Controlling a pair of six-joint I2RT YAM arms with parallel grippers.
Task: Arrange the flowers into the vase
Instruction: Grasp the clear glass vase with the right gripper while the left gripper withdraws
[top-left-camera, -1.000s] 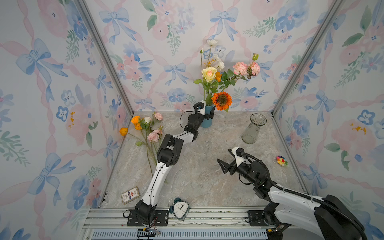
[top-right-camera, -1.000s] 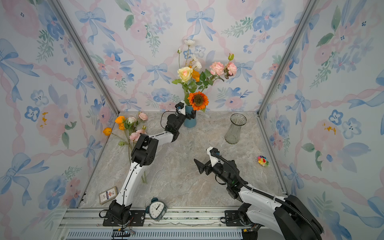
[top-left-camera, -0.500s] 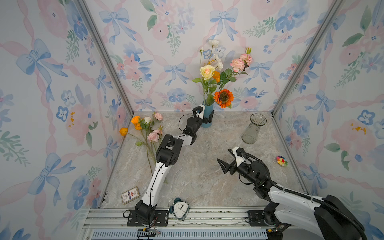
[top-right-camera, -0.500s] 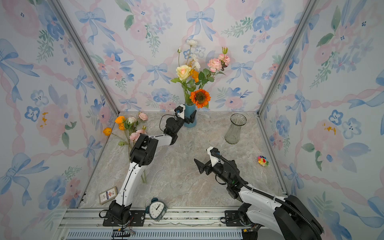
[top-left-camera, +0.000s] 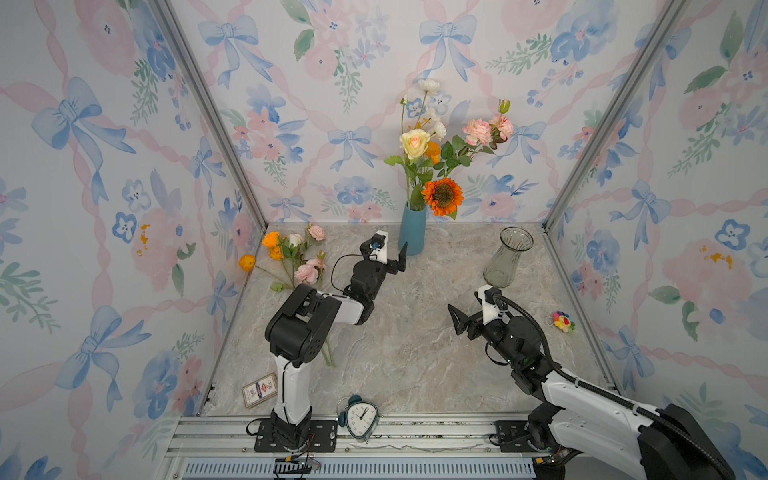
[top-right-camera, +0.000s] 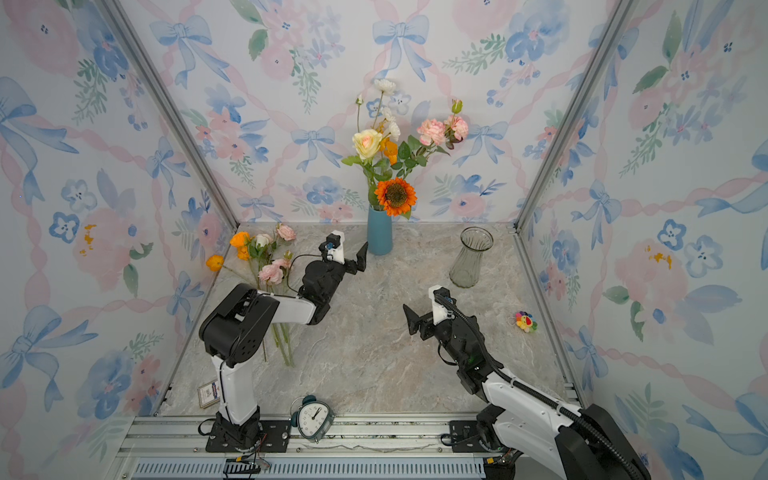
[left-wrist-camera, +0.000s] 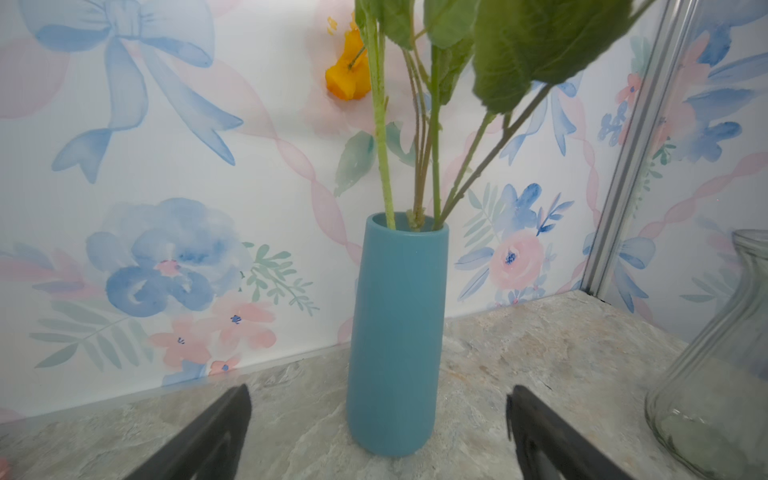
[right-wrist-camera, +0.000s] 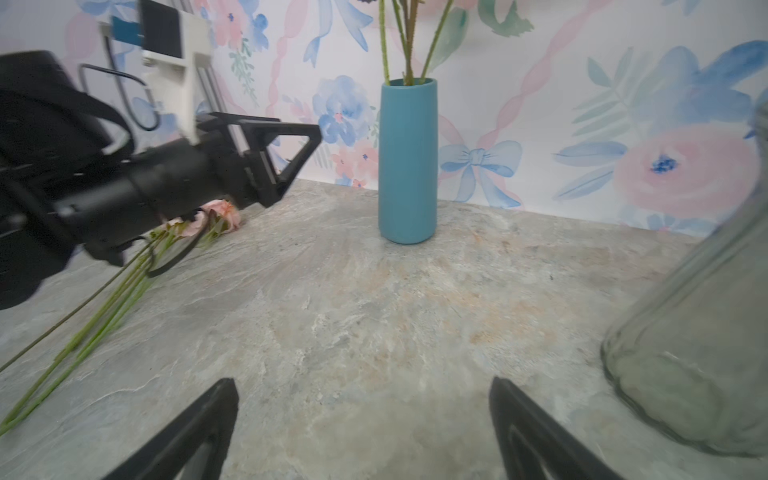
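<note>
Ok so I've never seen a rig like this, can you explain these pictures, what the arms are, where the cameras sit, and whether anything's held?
These are two robot arms mounted at the front of a stone-look table, each ending in a two-fingered pincer. Two pictures look down from overhead; the other two come from a camera on each wrist, showing that arm's black fingertips. The left pincer is open, facing a blue vase that holds flowers, a sunflower among them. The right pincer is open too, near an empty glass vase. Neither holds anything. More loose flowers lie on the table's left side. Also there: an alarm clock, a card pack, a plush toy.
</note>
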